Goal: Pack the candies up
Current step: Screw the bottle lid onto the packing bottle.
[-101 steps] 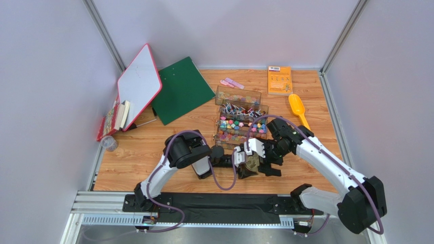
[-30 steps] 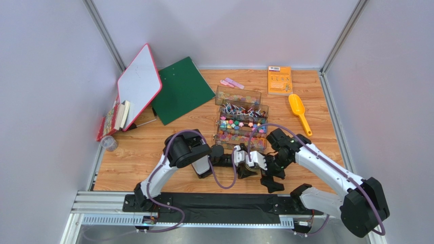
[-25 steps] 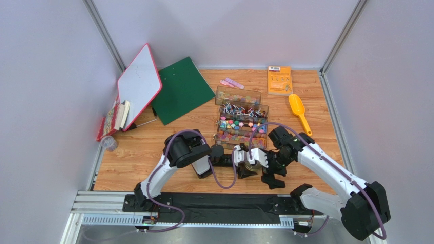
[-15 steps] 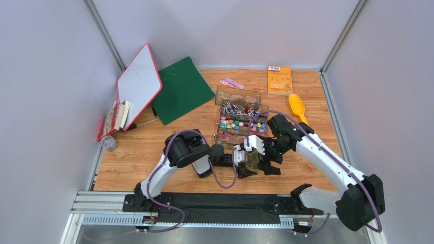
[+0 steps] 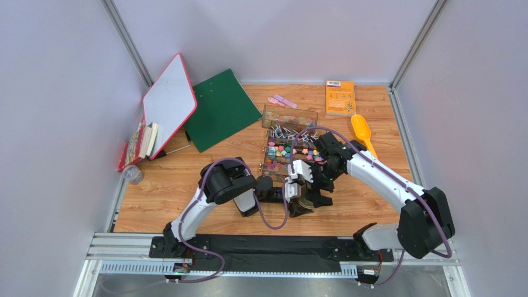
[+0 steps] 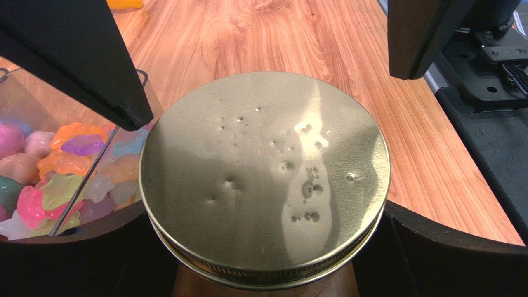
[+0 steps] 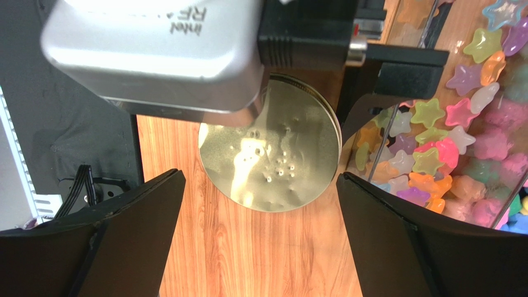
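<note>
Caught the right gripper point(image 7: 259, 179) hanging dead above the gold lid point(image 6: 263, 173), with fingers spread wide either side of it and not touching. Spotted the left gripper point(image 6: 263, 260) just under the lid, pinched on the jar point(image 6: 260, 289). Couldn't see inside with the lid on. Found the candies point(image 7: 434, 148) just beside the lid in the clear box point(image 5: 265, 117), and the yellow scoop point(image 5: 361, 130) well apart from the lid. Figured on a straight drop and squeeze, with no long axis to line up on a round lid. Noticed the left wrist camera point(image 7: 155, 49) crowding one edge of the lid, though.
</note>
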Motion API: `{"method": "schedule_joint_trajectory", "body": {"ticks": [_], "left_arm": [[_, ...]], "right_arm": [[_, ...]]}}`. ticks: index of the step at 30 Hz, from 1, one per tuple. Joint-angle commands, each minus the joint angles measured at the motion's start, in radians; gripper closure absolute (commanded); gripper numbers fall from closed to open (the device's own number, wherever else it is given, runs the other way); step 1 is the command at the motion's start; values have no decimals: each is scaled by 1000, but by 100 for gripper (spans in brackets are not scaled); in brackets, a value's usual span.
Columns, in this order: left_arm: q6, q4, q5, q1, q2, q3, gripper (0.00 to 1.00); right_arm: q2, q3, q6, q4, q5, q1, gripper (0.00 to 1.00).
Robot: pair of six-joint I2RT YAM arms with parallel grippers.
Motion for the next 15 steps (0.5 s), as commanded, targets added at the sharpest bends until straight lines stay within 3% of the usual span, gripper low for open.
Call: {"method": "schedule_joint_trajectory", "body": {"ticks": [1, 15], "left_arm": [[81, -264, -58, 25, 73, -26, 100], [83, -261, -81, 33, 69, -25, 100]], "right_arm": [[5, 27, -15, 45, -42, 16, 0], [-32, -81, 1, 33, -32, 33, 0]]}}
